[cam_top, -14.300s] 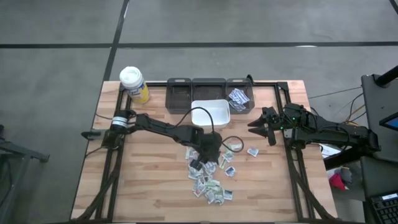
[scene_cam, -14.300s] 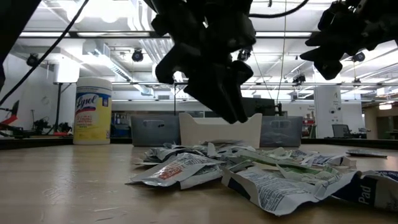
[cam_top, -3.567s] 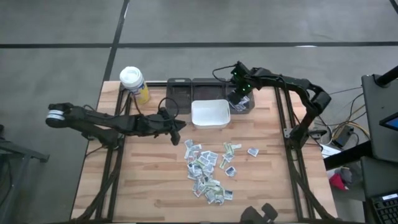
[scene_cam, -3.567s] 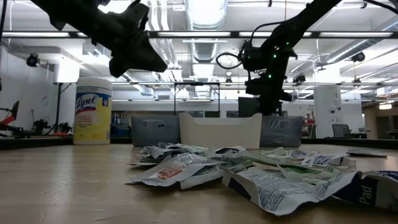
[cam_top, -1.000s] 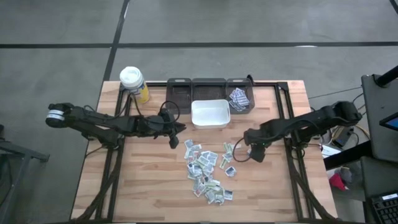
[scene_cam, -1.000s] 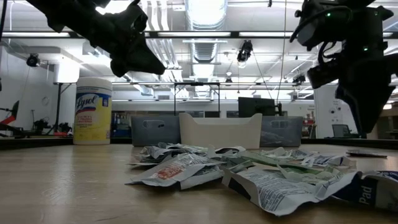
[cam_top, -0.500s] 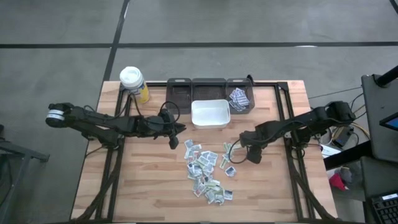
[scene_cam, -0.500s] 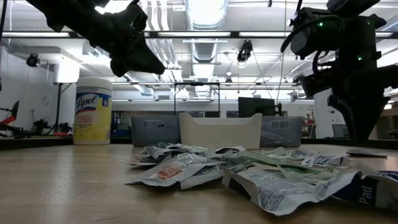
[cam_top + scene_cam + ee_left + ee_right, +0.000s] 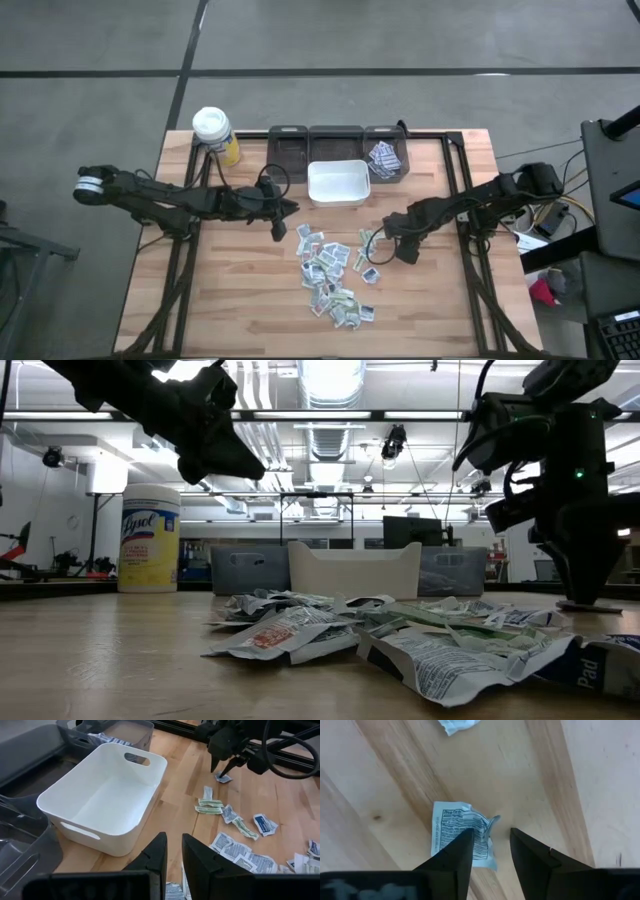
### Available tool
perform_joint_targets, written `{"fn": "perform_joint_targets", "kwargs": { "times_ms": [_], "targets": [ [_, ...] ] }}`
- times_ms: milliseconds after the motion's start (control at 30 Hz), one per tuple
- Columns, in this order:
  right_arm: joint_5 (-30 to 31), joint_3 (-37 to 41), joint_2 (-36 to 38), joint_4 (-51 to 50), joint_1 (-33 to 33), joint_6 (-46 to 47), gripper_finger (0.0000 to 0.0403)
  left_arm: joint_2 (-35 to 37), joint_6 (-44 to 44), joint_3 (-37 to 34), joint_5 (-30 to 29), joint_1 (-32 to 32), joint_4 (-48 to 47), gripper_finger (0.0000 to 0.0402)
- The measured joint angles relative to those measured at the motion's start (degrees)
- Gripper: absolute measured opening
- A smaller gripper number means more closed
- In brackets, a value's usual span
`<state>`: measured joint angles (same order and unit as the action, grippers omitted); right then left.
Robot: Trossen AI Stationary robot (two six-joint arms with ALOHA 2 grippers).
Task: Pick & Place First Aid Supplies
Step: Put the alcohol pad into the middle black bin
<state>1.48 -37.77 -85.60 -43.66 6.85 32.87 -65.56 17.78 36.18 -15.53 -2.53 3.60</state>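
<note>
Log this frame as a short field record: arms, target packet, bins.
right gripper: open, fingers straddling a lone packet lying on the table
left gripper: hovering beside the white bin, nothing visible between its fingers
packet pile: loose at table centre
grey bin: holds several packets
white bin contents: none visible

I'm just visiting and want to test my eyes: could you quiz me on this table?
1. True or false: the white tub has packets in it.
2. Which claw is down over a lone packet: A) left claw B) right claw?
3. Fill in: the yellow bottle has a ____ lid.

Key: 1 false, the tub is bare inside. 2 B, its fingers are open around the packet's edge. 3 white.
</note>
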Motion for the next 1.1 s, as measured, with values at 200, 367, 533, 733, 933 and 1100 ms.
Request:
{"fn": "perform_joint_targets", "kwargs": {
  "times_ms": [200,367,533,733,933,1100],
  "targets": [
    [0.22,-0.22,1.23,0.02,-0.02,0.48,0.0062,0.00,0.00,0.00,0.56,-0.21,0.00,0.0053],
    [0.26,-0.12,2.81,0.27,-0.02,0.77,0.0013,0.00,0.07,0.00,0.65,-0.30,0.03,0.0053],
    [-1.42,-0.12,6.14,0.38,-0.02,2.21,0.0009,0.00,0.12,0.00,0.99,-0.35,0.22,0.0053],
    [-7.75,-0.11,13.84,5.83,-0.04,0.31,0.0008,0.00,0.12,0.00,1.32,-0.36,0.30,0.0053],
    [-15.41,1.87,21.78,28.98,-1.61,-1.47,0.0008,0.00,0.06,0.00,1.30,-0.41,0.34,0.0053],
    [-14.77,3.43,24.37,46.17,-5.39,-1.65,0.0008,0.00,0.04,0.00,1.27,-0.41,0.46,0.0053]
  ]
}}
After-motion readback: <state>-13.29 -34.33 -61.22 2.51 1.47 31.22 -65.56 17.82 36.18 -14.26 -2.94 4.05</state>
